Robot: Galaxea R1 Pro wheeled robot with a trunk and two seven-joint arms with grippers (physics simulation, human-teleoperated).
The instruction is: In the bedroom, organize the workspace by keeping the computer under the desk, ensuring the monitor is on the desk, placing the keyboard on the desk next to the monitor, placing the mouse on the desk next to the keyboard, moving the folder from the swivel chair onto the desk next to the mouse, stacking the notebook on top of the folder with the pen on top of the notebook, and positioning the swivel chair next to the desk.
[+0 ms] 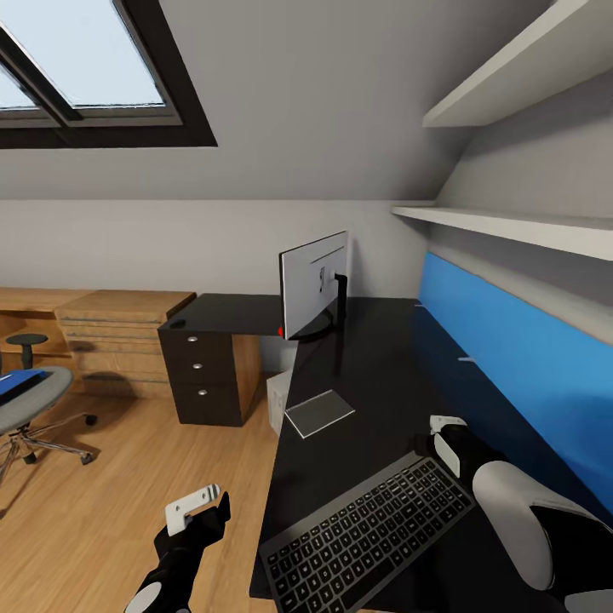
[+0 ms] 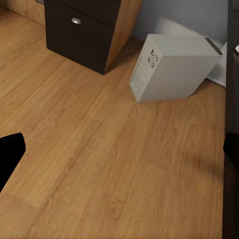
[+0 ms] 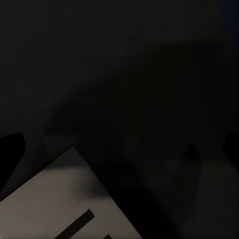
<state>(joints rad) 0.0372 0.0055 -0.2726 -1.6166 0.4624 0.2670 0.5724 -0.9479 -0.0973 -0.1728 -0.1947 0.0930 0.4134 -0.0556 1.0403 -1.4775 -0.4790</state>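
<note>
Blue folder [image 1: 19, 385] sits flat on the grey chair [image 1: 34, 400] far left, well clear of the counter [image 1: 375, 383]. Left gripper [image 1: 200, 504] hangs over plank floor, jaws wide, empty. Pale boxy computer [image 2: 169, 67] tilted on the floor by the drawer unit [image 1: 204, 370]. Monitor [image 1: 313, 285] upright on glossy black top. Keyboard [image 1: 366, 532] flat at near edge, askew, not beside the monitor. Right gripper [image 1: 444, 438] just past it, jaws apart, empty. My read: slide the keyboard toward the monitor, low and flat; gloss looks slippery.
</note>
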